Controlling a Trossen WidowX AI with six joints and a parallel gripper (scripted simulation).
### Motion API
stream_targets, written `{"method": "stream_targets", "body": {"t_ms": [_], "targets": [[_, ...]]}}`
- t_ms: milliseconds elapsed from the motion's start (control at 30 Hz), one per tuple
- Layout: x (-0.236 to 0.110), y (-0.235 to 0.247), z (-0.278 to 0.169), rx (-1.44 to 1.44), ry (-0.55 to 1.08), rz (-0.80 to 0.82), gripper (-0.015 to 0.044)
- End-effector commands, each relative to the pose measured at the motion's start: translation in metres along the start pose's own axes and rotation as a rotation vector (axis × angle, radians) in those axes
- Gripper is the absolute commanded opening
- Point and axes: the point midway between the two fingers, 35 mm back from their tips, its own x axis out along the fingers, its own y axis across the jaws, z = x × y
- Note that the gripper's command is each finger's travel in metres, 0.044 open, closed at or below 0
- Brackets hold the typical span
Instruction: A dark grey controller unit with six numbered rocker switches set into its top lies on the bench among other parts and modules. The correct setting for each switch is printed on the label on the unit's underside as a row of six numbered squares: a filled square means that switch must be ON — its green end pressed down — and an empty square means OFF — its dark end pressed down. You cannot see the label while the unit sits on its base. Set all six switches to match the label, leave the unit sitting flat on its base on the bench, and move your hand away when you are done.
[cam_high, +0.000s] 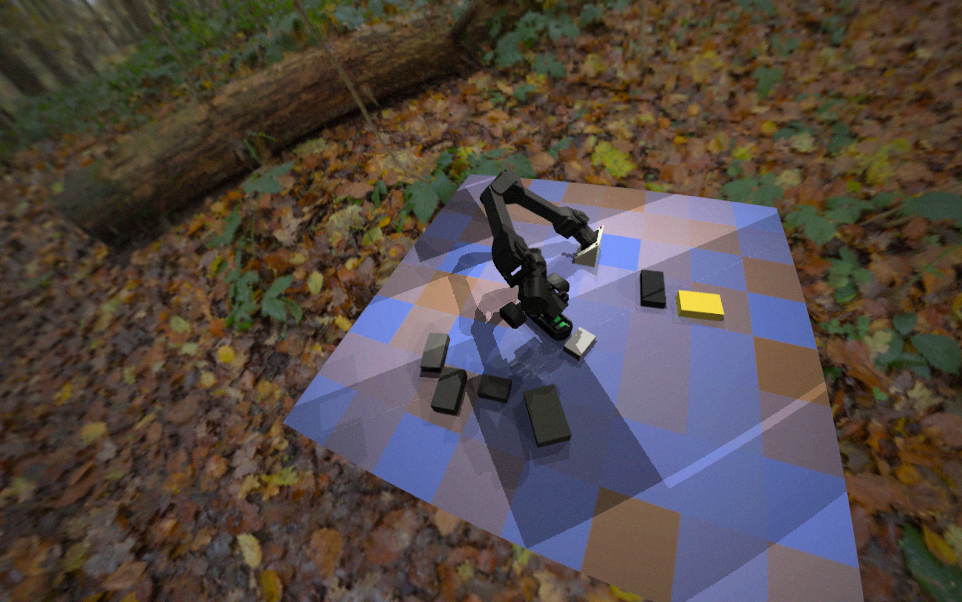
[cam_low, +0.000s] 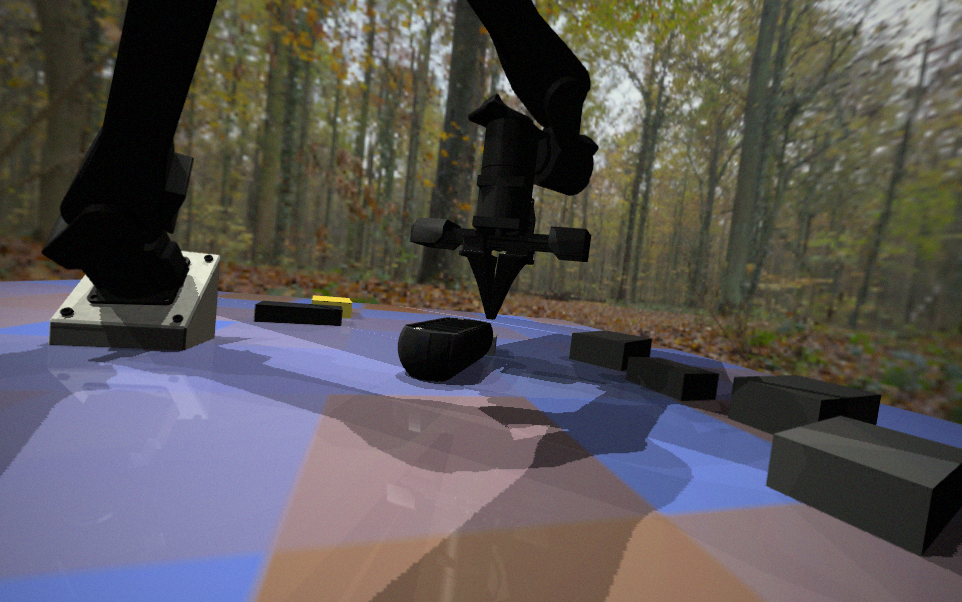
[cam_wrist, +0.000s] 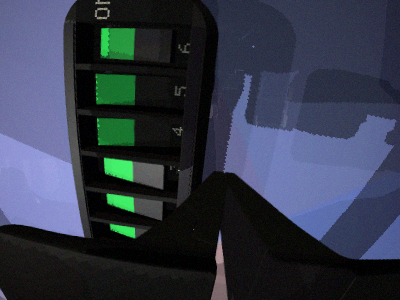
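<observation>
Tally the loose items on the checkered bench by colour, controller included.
Dark grey or black plain blocks: 5
Dark grey controller unit with green rocker switches: 1
Yellow flat block: 1
Light grey small block: 1
Total: 8

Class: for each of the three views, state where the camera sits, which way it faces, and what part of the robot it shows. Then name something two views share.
Top: high above, tilted down on the chequered bench; whole black arm.
Exterior: low at bench level, facing the dark grey rounded controller unit; shows arm base and the shut gripper above the unit.
Wrist: on the arm, looking down past the fingers at the green rocker switches.
Shared: top and exterior both show the flat yellow block.
</observation>
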Motion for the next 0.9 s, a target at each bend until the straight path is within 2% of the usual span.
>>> {"method": "stream_targets", "body": {"t_ms": [0,133,200,367,567,867], "targets": [[0.001,-0.002,0.000,-0.002,0.000,-0.001,0.0000],[0.000,-0.001,0.000,0.002,0.000,0.001,0.0000],[-0.006,-0.001,0.000,0.002,-0.001,0.001,0.0053],[-0.048,0.000,0.000,0.001,-0.001,0.002,0.0184],[-0.049,0.000,0.000,0.001,-0.001,0.002,0.0341],[-0.049,0.000,0.000,0.001,-0.001,0.002,0.0105]]}}
